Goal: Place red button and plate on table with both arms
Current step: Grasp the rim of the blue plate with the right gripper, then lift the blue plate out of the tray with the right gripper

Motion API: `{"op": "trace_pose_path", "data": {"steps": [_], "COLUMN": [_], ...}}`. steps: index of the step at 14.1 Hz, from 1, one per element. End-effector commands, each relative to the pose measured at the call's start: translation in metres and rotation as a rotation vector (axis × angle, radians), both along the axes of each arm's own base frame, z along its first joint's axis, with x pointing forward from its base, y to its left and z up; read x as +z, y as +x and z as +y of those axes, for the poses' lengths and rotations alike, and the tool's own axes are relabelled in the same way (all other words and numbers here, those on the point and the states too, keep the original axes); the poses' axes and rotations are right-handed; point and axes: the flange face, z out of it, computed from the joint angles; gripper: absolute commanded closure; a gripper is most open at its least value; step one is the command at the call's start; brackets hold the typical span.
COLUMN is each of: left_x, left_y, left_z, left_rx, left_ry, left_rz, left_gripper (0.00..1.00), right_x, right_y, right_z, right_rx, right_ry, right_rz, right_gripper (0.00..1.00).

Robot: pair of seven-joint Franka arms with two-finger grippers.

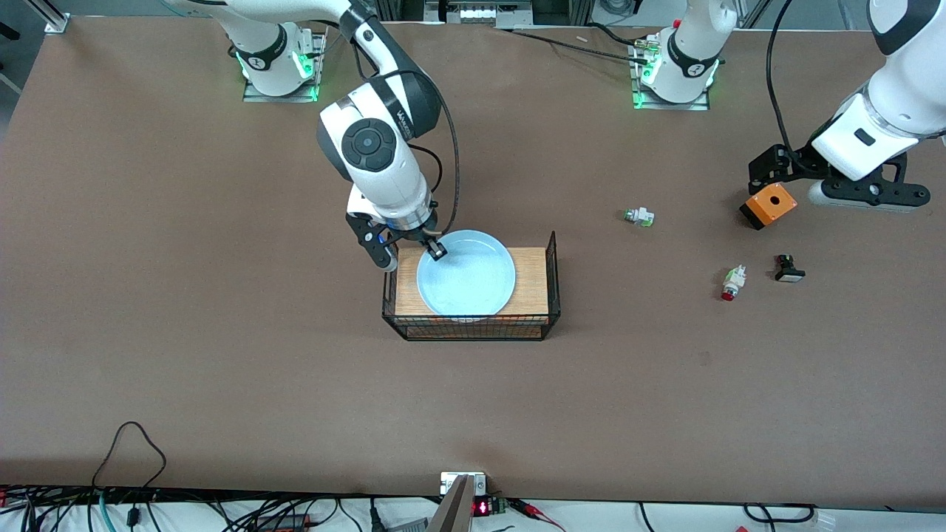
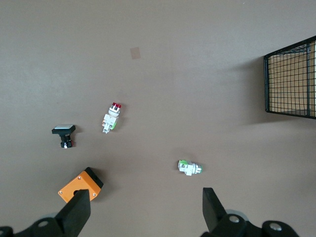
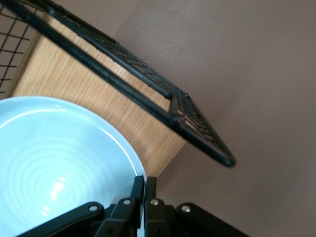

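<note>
Pale-blue plate (image 1: 465,284) sits on the wood-topped black wire rack (image 1: 532,277) at mid-table, and the right gripper (image 1: 436,250) has its fingers pinched together on the plate's rim at the edge toward the robots' bases. The red button (image 1: 732,283) lies on the brown table (image 1: 185,295) toward the left arm's end, just beside a black part with a white cap (image 1: 788,269), well apart from the left gripper (image 2: 143,210), which hovers with fingers spread wide over the orange box (image 1: 769,205). A green-tipped white part (image 1: 639,216) lies farther from the camera.
</note>
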Motion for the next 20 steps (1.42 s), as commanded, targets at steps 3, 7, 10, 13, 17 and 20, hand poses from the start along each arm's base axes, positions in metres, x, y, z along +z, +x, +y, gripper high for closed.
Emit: {"op": "trace_pose_path", "data": {"steps": [3, 7, 10, 13, 17, 20], "left_x": [0.003, 0.002, 0.002, 0.002, 0.002, 0.002], "left_y": [0.000, 0.000, 0.000, -0.001, 0.000, -0.001], "left_z": [0.001, 0.001, 0.001, 0.001, 0.000, -0.002], "left_rx": [0.008, 0.008, 0.008, 0.010, 0.008, 0.005], "left_ry": [-0.005, -0.005, -0.005, -0.004, -0.005, -0.004], "left_rz": [0.001, 0.003, 0.004, 0.012, 0.010, 0.010], "left_gripper": [0.00, 0.00, 0.00, 0.00, 0.00, 0.00], "right_x": [0.009, 0.079, 0.129, 0.163, 0.198, 0.205], "right_y": [0.008, 0.004, 0.005, 0.005, 0.011, 0.026], "right_z": [-0.007, -0.019, -0.043, -0.048, -0.063, -0.107], "right_rx": [-0.014, -0.024, -0.068, -0.066, -0.009, 0.131], "right_ry": [0.012, 0.053, 0.117, 0.140, 0.120, 0.073], "right_rz": [-0.009, -0.052, -0.060, -0.069, -0.051, -0.007], "right_gripper": [1.00, 1.00, 1.00, 1.00, 1.00, 1.00]}}
